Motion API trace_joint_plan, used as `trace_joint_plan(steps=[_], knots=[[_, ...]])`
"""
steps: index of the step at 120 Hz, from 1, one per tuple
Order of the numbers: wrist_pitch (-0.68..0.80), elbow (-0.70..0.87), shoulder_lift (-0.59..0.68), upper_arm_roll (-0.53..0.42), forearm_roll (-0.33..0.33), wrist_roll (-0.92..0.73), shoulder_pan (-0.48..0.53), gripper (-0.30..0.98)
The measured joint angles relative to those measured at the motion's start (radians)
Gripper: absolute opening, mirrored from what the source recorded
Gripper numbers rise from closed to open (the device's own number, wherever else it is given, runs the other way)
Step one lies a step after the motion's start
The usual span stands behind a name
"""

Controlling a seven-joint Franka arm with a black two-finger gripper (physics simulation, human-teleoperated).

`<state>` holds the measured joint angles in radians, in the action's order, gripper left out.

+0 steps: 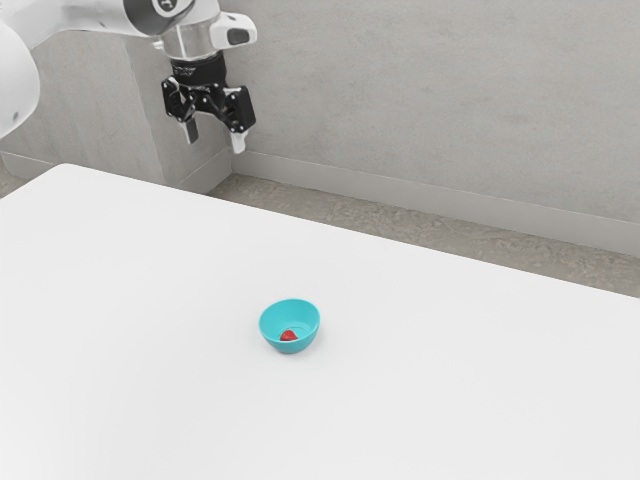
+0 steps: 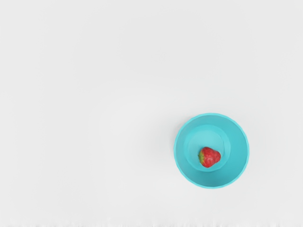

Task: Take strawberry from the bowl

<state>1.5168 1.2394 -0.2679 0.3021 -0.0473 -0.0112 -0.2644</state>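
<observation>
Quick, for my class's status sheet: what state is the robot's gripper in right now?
Gripper: open, its two fingers standing apart, holding nothing.

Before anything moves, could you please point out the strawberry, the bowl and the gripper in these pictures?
Strawberry (image 2: pixel 210 157): wrist view, on its red side.
Bowl (image 1: pixel 289 348): exterior view, on its outer wall.
Gripper (image 1: pixel 214 140): exterior view, midway between its open fingertips.
</observation>
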Motion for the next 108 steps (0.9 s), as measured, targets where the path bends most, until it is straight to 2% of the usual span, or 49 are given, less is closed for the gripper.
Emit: trace_joint_plan(steps=[54, 66, 81, 108], knots=[[-0.030, 0.001, 0.000, -0.004, 0.000, -0.012, 0.000, 0.69], [-0.024, 0.039, -0.033, -0.017, 0.001, -0.015, -0.001, 0.69], [0.049, 0.130, -0.097, -0.026, 0.003, -0.018, -0.003, 0.69], [0.223, 0.136, -0.246, -0.036, -0.003, -0.024, 0.000, 0.69]])
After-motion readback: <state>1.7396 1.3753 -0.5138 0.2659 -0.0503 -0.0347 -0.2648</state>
